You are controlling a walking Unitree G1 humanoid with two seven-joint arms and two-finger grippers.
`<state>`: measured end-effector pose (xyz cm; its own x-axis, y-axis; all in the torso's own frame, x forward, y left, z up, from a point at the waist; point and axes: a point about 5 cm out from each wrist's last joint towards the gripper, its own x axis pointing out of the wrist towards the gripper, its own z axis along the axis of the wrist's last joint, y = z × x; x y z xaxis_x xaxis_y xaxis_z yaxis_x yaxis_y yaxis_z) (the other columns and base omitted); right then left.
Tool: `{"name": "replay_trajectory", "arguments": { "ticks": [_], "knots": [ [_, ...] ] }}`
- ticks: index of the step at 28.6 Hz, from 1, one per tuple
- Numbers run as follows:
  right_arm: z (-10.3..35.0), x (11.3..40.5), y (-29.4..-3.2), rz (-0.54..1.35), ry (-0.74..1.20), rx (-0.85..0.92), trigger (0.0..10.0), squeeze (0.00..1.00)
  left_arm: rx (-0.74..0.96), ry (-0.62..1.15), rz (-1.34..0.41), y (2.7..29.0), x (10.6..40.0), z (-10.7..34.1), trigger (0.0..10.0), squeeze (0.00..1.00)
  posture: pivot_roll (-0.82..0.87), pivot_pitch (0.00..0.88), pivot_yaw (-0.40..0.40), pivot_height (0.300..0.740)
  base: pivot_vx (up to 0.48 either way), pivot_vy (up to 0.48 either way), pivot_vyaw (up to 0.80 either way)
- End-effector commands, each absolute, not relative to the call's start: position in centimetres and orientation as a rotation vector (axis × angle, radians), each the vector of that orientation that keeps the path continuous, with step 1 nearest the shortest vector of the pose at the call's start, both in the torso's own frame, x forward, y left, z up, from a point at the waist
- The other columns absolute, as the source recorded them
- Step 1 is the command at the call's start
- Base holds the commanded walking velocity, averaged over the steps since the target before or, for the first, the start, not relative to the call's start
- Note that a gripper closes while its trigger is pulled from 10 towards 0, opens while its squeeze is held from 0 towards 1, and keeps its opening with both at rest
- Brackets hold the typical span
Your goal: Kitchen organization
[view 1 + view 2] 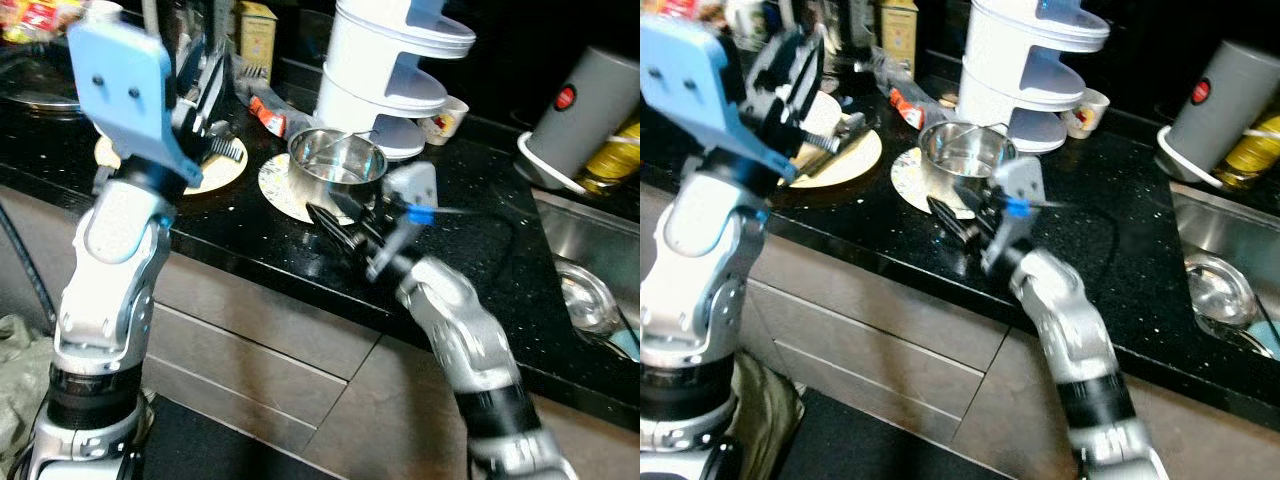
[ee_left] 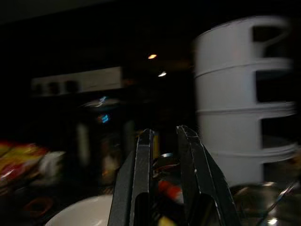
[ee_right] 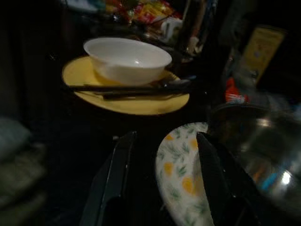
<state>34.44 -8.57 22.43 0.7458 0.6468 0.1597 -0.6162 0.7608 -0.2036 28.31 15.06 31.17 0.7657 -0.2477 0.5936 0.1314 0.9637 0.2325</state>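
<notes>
the right gripper (image 3: 162, 181) hangs spread wide, its 2 fingers straddling the edge of the patterned plate (image 3: 181, 176); a steel bowl (image 1: 337, 158) sits on that plate just beyond. the left gripper (image 2: 164, 174) is raised, fingers narrowly parted, empty. no writing is legible.

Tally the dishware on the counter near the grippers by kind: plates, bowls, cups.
Plates: 2, yellow plate, leaf-print plate
Bowls: 2, white bowl, steel bowl
Cups: 1, paper cup
Total: 5
</notes>
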Motion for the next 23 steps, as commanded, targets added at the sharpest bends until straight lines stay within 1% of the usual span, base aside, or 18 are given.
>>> {"name": "replay_trajectory", "arguments": {
  "ticks": [1,5,6,7,8,12,13,14,15,17,19,23],
  "knots": [
    [22.7,35.4,-8.7,0.665,-0.237,-0.240,10.0,0.00,0.198,-0.647,-0.214,14.6,28.0,30.6,10.0,0.00,0.17,0.035,-0.220,0.740,0.000,0.000,0.00],
    [24.5,36.5,-7.7,0.696,-0.272,-0.330,10.0,0.00,0.204,-0.628,-0.220,14.3,27.6,30.0,10.0,0.00,0.17,0.039,-0.228,0.740,0.000,0.000,0.00],
    [25.4,36.9,-7.2,0.733,-0.281,-0.410,10.0,0.00,0.200,-0.622,-0.233,14.0,27.4,29.8,10.0,0.00,0.18,0.041,-0.231,0.740,0.000,0.000,0.00],
    [25.4,36.9,-7.2,0.733,-0.281,-0.410,10.0,0.00,0.200,-0.622,-0.233,14.0,27.4,29.8,10.0,0.00,0.18,0.041,-0.231,0.740,0.000,0.000,0.00],
    [25.8,37.2,-7.3,0.754,-0.277,-0.453,10.0,0.00,0.199,-0.619,-0.241,13.9,27.4,29.7,10.0,0.00,0.18,0.041,-0.232,0.740,0.000,0.000,0.00],
    [26.6,37.8,-7.9,0.825,-0.240,-0.577,10.0,0.00,0.198,-0.615,-0.252,13.6,27.4,29.6,10.0,0.00,0.17,0.040,-0.231,0.740,0.000,0.000,0.00],
    [26.6,38.0,-8.2,0.846,-0.213,-0.619,10.0,0.00,0.197,-0.614,-0.256,13.5,27.4,29.5,10.0,0.00,0.17,0.040,-0.231,0.740,0.000,0.000,0.00],
    [26.7,37.9,-9.0,0.914,-0.149,-0.689,10.0,0.00,0.197,-0.610,-0.265,13.3,27.5,29.4,10.0,0.00,0.17,0.039,-0.231,0.740,0.000,0.000,0.00],
    [26.7,37.9,-9.0,0.914,-0.149,-0.689,10.0,0.00,0.197,-0.610,-0.265,13.3,27.5,29.4,10.0,0.00,0.17,0.039,-0.231,0.740,0.000,0.000,0.00],
    [26.8,37.8,-9.8,0.966,-0.088,-0.736,10.0,0.00,0.201,-0.604,-0.276,13.2,27.5,29.3,10.0,0.00,0.17,0.039,-0.231,0.740,0.000,0.000,0.00],
    [27.2,37.9,-10.3,0.984,-0.063,-0.747,10.0,0.00,0.212,-0.598,-0.286,13.0,27.5,29.1,10.0,0.00,0.17,0.039,-0.230,0.740,0.000,0.000,0.00],
    [28.4,38.6,-11.1,0.930,-0.054,-0.731,10.0,0.00,0.211,-0.596,-0.290,12.9,27.4,29.0,10.0,0.00,0.17,0.033,-0.228,0.740,0.000,0.000,0.00]
  ]
}}
